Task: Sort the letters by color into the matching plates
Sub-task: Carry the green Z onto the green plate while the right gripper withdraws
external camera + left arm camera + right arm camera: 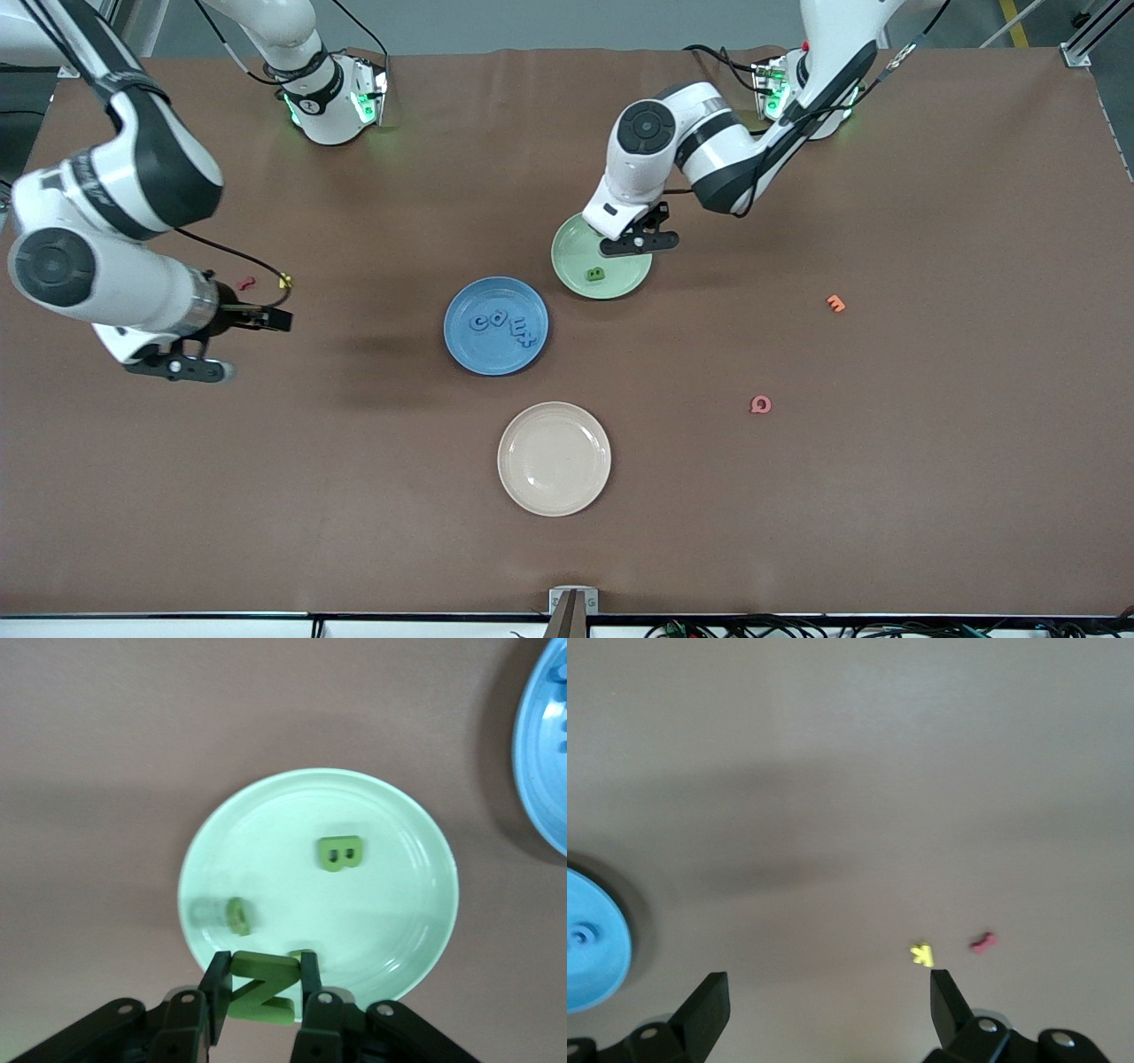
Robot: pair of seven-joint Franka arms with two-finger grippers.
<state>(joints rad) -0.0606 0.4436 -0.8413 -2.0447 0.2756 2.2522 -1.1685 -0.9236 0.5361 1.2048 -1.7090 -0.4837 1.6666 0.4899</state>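
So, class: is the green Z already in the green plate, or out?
Out: the left tool holds the green Z above the green plate.

The left arm (673, 151) covers part of the green plate (620, 282), the blurred green letter (232, 915) cannot be read, and the blue plate (594, 943) is cut off.

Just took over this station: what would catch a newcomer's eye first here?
The left gripper hangs over the pale green plate, shut on a green letter Z; a green B already lies in that plate. Beside it, the blue plate holds blue letters. The right gripper moves open above bare table.
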